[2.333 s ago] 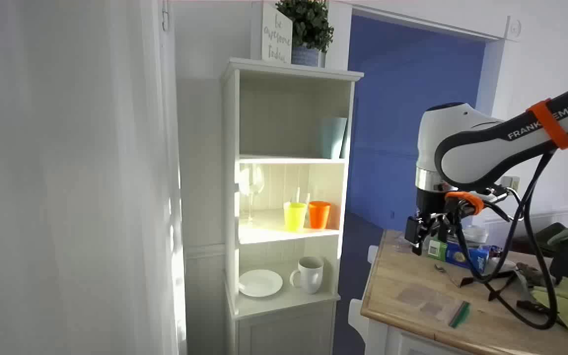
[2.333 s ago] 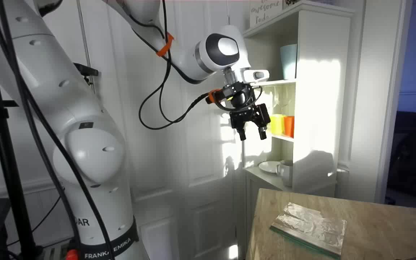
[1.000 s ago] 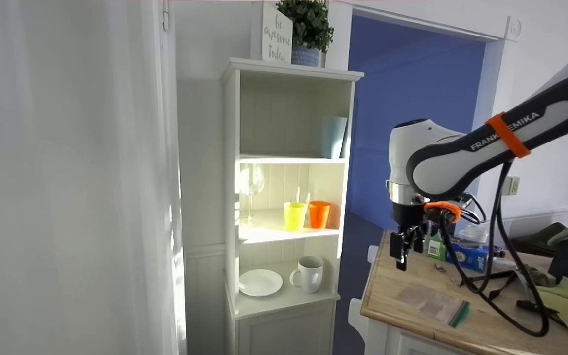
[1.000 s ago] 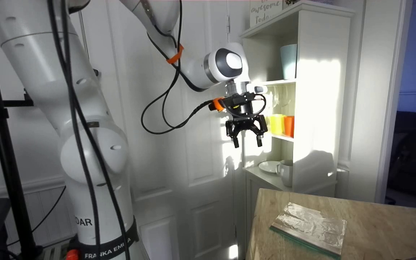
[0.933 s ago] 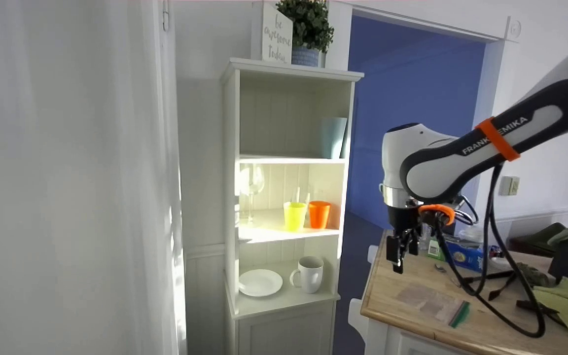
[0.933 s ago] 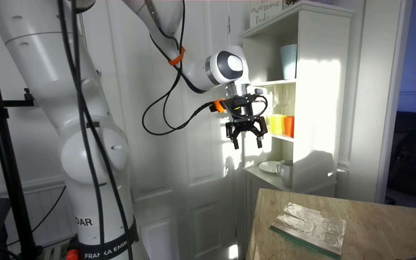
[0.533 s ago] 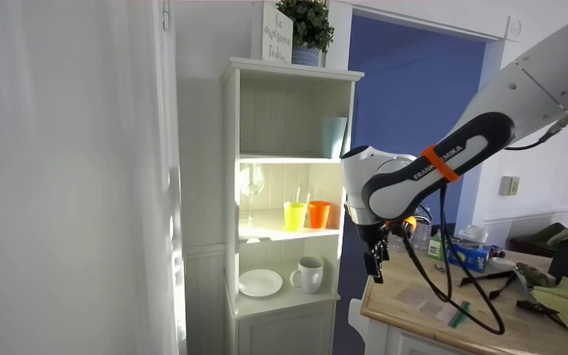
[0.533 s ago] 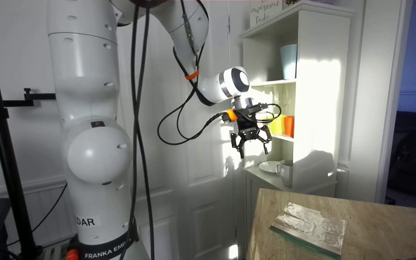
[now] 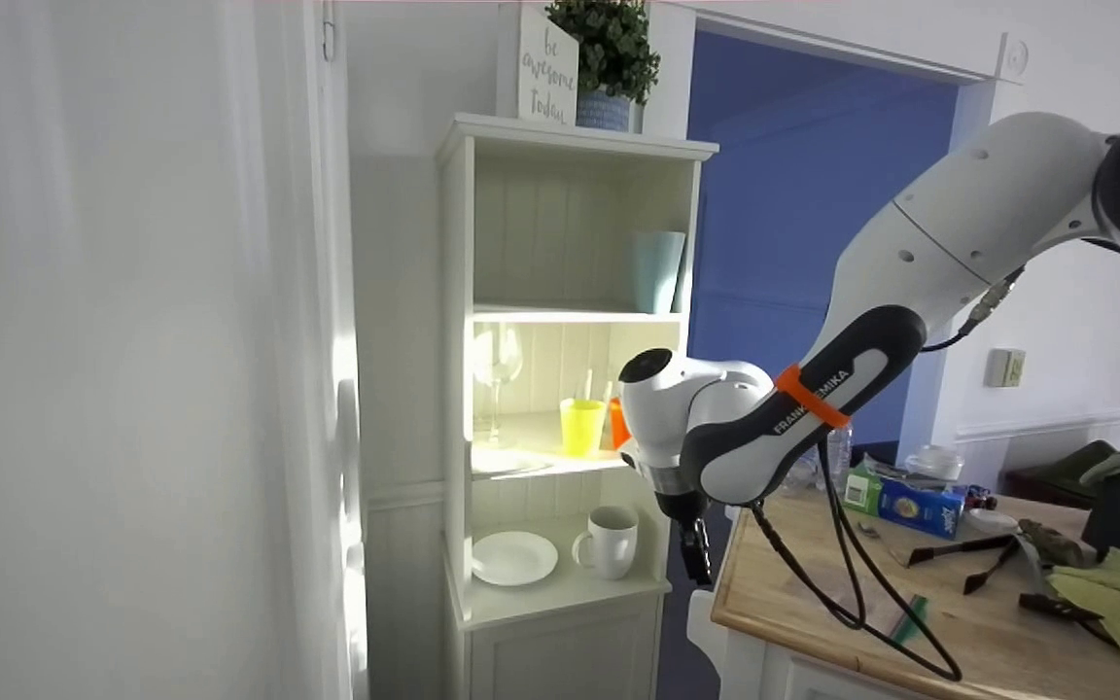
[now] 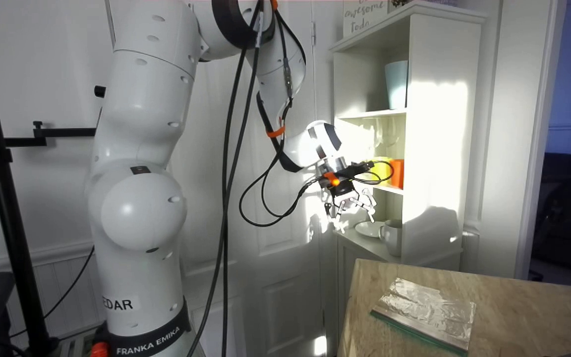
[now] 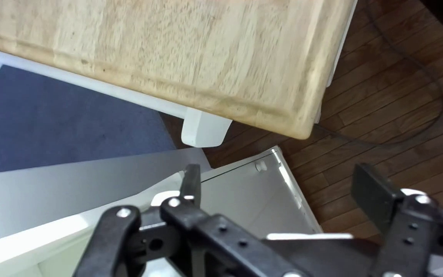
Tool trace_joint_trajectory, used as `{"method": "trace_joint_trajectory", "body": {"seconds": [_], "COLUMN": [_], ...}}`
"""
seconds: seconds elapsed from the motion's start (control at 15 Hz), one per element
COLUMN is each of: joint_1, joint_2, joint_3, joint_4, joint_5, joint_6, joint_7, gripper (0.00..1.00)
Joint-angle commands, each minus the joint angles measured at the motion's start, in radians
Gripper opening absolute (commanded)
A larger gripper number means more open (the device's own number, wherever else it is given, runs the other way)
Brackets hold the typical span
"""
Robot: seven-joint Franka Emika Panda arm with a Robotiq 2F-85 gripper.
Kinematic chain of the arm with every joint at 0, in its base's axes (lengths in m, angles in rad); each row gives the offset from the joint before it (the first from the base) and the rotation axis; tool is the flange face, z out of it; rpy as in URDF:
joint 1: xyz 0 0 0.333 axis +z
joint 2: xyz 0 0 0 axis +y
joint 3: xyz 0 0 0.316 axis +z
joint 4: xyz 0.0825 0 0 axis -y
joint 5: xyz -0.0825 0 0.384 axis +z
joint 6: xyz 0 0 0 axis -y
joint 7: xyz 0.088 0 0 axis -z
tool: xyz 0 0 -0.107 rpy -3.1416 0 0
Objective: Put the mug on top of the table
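Lower bay of shelf unit (image 9: 560, 653) open at front; mug (image 9: 614, 544) in there w/ plate (image 9: 514, 558) near handle side, side panel (image 10: 439, 173) opp., shelf board (image 9: 541, 470) above. Free gap btwn unit & table (image 11: 190, 46); gripper (image 11: 282, 187) w/ jaws spread.

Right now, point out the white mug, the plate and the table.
White mug (image 9: 614, 544): in an exterior view, on its body.
Plate (image 9: 514, 558): in an exterior view, on its middle.
Table (image 11: 190, 50): in the wrist view, on its wooden top.
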State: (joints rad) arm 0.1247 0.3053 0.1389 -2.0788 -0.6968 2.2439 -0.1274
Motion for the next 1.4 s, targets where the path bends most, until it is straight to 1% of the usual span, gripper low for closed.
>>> {"method": "trace_joint_trajectory", "body": {"seconds": [0.0,0.33,0.4,0.53,0.6,0.73,1.0,1.33], "joint_1": [0.013,0.013,0.000,-0.012,-0.022,-0.023,-0.044,-0.020], "joint_2": [0.003,-0.002,0.014,0.047,0.061,0.086,0.140,0.217], "joint_3": [-0.014,-0.017,-0.011,-0.022,-0.029,-0.062,-0.089,-0.131], "joint_4": [0.001,0.001,0.011,0.033,0.039,0.053,0.073,0.103], "joint_5": [0.006,0.006,0.018,-0.012,-0.009,-0.065,-0.056,-0.127], "joint_6": [0.000,-0.001,0.031,0.120,0.174,0.274,0.415,0.573], "joint_7": [-0.004,-0.004,-0.048,-0.082,-0.099,-0.111,-0.183,-0.204], "gripper": [1.00,1.00,1.00,1.00,1.00,1.00,1.00,1.00]}}
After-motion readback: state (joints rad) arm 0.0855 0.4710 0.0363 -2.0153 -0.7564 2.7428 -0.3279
